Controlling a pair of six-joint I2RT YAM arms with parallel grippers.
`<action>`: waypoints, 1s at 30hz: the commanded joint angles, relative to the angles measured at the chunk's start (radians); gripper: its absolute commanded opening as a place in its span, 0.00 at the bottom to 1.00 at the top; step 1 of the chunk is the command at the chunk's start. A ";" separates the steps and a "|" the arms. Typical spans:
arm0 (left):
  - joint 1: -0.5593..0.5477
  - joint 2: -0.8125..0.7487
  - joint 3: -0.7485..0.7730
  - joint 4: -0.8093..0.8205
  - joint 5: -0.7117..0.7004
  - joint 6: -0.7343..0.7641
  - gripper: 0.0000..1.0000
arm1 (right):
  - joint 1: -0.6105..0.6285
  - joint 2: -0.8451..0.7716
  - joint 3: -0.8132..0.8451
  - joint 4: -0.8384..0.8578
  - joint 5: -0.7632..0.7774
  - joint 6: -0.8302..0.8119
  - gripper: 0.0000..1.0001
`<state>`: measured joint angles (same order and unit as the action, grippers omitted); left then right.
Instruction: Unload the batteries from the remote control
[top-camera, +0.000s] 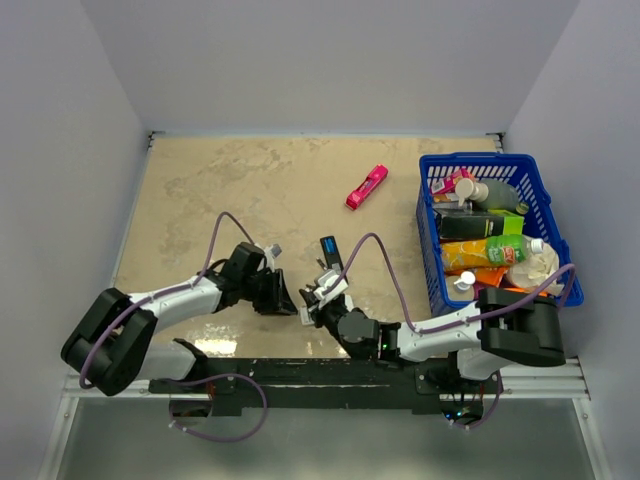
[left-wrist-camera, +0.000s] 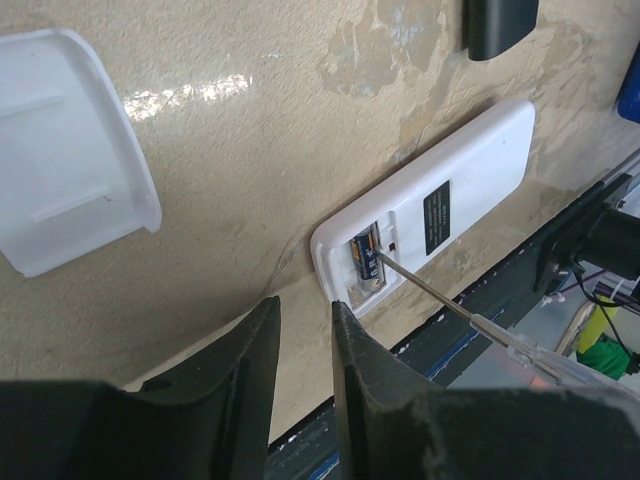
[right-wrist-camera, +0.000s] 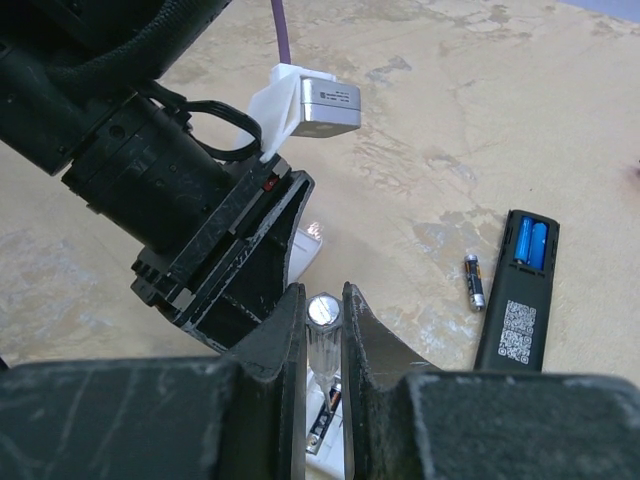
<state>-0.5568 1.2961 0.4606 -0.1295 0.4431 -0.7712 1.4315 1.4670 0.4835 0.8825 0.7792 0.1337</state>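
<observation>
The white remote (left-wrist-camera: 470, 165) is smooth, glossy plastic; the battery (left-wrist-camera: 366, 262) in it has a shiny metallic wrap. The screwdriver (left-wrist-camera: 430, 290) has a bare metal shaft and clear plastic handle. The left gripper's fingers (left-wrist-camera: 250, 380) are matt, grainy black plastic. The table (left-wrist-camera: 250, 150) looks glossy, stone-like.

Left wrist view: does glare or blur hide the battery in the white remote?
Left wrist: no; battery clear, glare only on the table upper left, own fingers dark and soft. Right wrist: screwdriver cap shines brightly, black remote crisp.
</observation>
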 joint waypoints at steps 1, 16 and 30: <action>0.001 0.026 -0.003 0.045 0.016 0.003 0.31 | 0.017 0.003 0.021 -0.063 -0.006 0.006 0.00; -0.003 0.078 -0.013 0.110 0.040 -0.007 0.31 | 0.035 0.046 -0.117 0.136 -0.133 -0.043 0.00; -0.052 0.140 0.019 0.100 -0.027 -0.046 0.24 | 0.038 0.044 -0.071 -0.036 -0.365 -0.123 0.00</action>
<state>-0.5858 1.4048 0.4656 -0.0154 0.4816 -0.8055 1.4475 1.4807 0.3851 1.0634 0.5434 0.0105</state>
